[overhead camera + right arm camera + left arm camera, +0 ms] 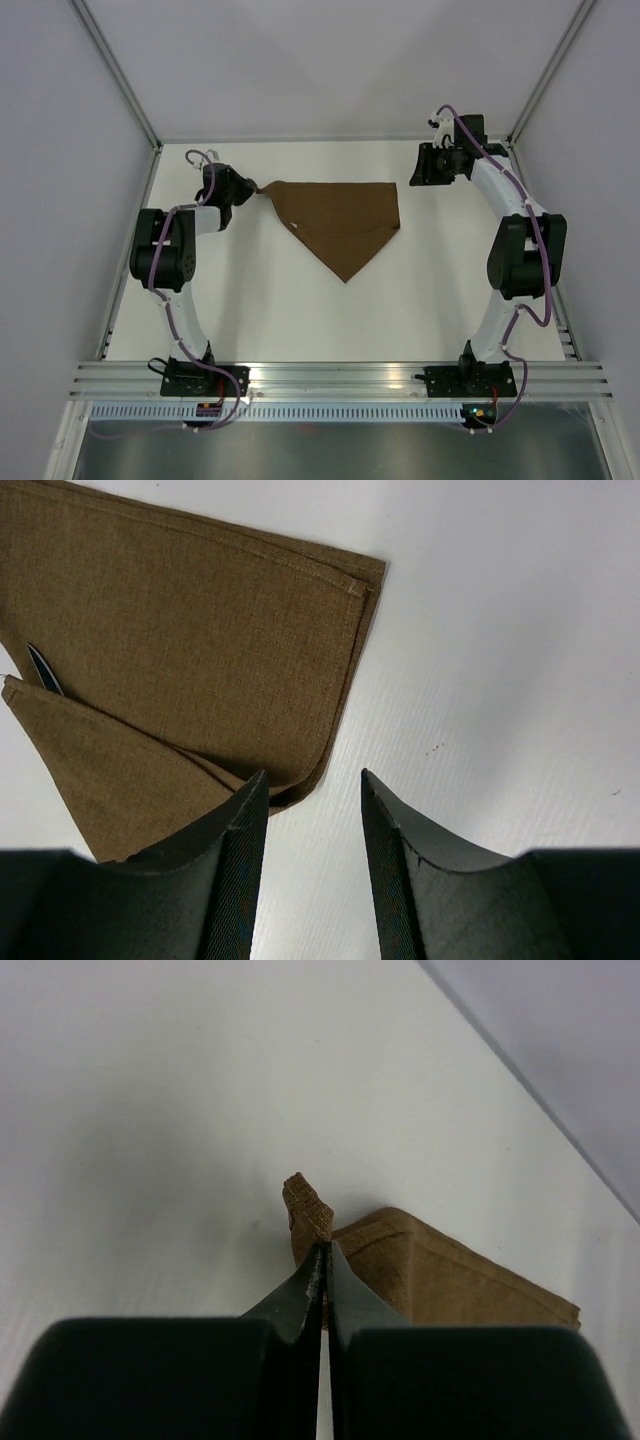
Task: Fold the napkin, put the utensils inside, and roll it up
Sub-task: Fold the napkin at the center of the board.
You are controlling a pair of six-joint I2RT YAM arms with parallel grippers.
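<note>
A brown napkin [340, 225], folded into a five-sided shape with its point towards the arms, lies flat on a white table [250, 310], slightly left of centre. The left claw [322, 1255] is pinched tight on the very tip of the napkin's left corner, which bunches up above its fingertips. The right claw [312, 820] hangs with its jaws partly apart and nothing between them, just beside the napkin's far right corner and not touching it. A thin dark sliver [42, 668] pokes out between two layers of the cloth. It may be the knife's blade, but it is too small to be sure. The main risk, as I judge it, is the shallow hold. So little fabric is caught that a pull could let the corner slip out. The claw may also have only one layer, which would peel the fold open. A hard drag could slide the whole cloth and shake loose whatever sits inside. The right claw is the only other thing near the napkin, on the side a roll would head towards. A metal rail [340, 372] runs along the near edge, well apart from the cloth.
</note>
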